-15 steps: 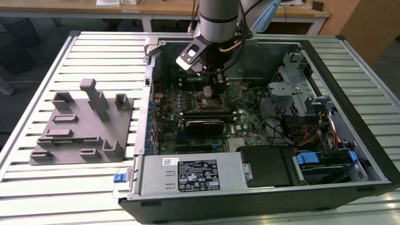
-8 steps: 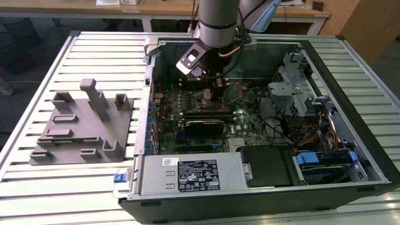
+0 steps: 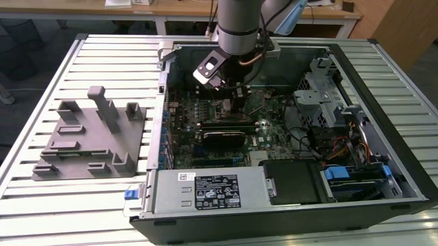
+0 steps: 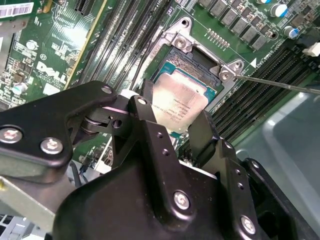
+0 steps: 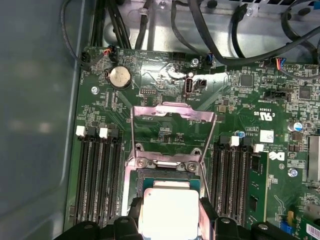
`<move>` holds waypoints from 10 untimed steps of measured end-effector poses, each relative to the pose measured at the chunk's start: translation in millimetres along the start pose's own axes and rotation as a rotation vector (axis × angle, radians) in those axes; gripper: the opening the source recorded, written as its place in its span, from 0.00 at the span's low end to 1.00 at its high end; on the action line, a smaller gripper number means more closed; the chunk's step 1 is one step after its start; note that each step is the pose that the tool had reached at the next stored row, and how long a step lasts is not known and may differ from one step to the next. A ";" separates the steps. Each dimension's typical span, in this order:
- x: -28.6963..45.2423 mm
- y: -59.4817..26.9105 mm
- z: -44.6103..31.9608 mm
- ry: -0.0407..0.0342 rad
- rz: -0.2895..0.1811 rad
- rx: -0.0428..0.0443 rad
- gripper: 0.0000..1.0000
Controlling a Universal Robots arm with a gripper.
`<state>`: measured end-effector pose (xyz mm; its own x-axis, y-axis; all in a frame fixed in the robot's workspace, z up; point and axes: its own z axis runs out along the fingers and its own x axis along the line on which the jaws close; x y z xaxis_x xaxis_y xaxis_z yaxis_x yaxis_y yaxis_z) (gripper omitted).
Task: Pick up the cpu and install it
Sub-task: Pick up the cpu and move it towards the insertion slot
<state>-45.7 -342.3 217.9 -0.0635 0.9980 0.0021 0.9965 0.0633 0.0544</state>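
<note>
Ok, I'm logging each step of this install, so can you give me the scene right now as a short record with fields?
setting: open computer case lying on a slatted table
claw: inside the case, over the motherboard
cpu: gripped by the claw on two opposite edges, at the socket; seated or not cannot be told
socket cover: metal plate swung up, open
grey fixture: on the table, on the exterior view's left of the case
</note>
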 end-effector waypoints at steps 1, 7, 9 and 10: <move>0.0 0.0 0.9 0.0000 0.000 0.0000 0.53; 0.0 -0.3 5.9 0.0000 0.000 0.0000 0.53; 0.0 -0.4 7.8 0.0000 0.000 0.0000 0.53; 0.1 -0.5 8.7 0.0000 0.000 0.0000 0.53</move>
<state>-45.7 -342.2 209.2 -0.0634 0.9980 0.0020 0.9965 0.0632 0.0544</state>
